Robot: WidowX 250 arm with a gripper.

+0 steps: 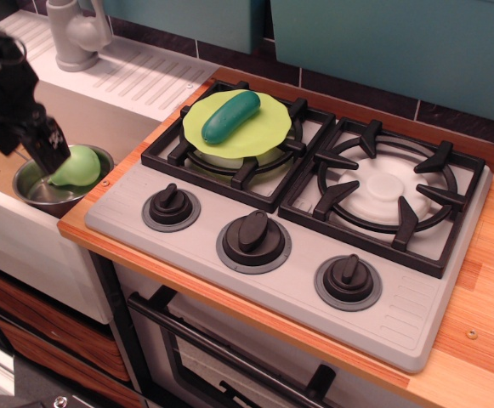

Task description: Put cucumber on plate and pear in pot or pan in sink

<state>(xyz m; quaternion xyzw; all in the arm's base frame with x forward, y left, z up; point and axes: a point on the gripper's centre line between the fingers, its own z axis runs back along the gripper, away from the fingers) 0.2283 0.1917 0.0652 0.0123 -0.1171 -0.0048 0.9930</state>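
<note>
Cucumber (229,117) on plate (268,132); pear (78,167) in pot (36,190).

Teal cabinets (383,42) — dark tiled wall (349,89) — wooden countertop (485,306).
</note>
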